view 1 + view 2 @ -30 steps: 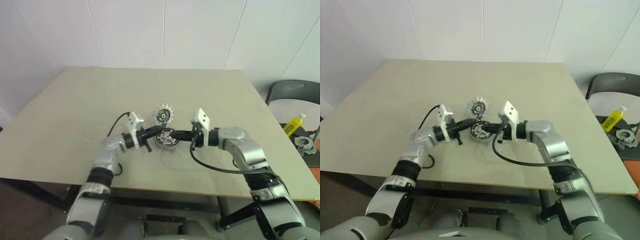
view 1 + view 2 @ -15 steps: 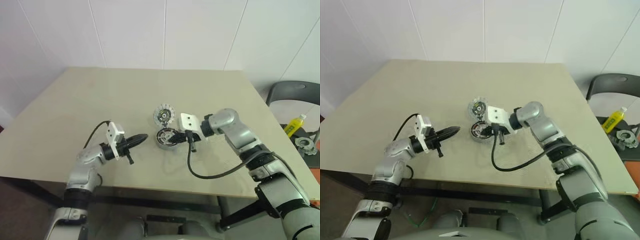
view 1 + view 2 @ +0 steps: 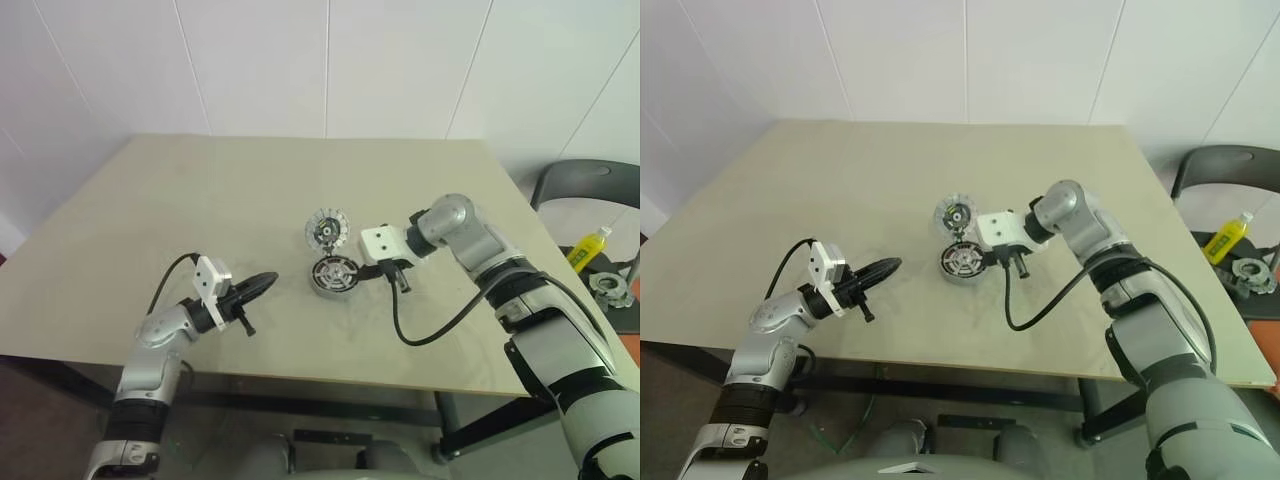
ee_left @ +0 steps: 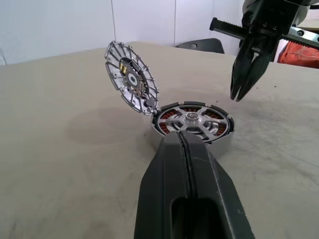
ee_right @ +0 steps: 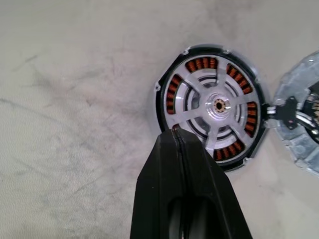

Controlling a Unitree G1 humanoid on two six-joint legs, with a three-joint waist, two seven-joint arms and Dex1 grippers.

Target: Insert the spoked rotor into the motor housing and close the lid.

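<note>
The motor housing lies flat at the middle of the table. The spoked rotor sits inside it, with coppery windings showing between the spokes. The lid, a silver toothed disc, stands tilted open at the housing's far edge, joined to it by a small hinge. My right gripper is shut and empty, pointing steeply down, its tip just above the housing's rim on the right side. It also hangs beyond the housing in the left wrist view. My left gripper is shut and empty, level, a short way left of the housing and pointing at it.
A dark chair stands off the table's right side. A yellow bottle and a metal part lie beside it. The right arm's black cable droops onto the table near the front edge.
My left gripper has drawn back to the left, away from the housing. The right gripper has moved away from the housing's side, rolled, and tipped downward over its rim.
</note>
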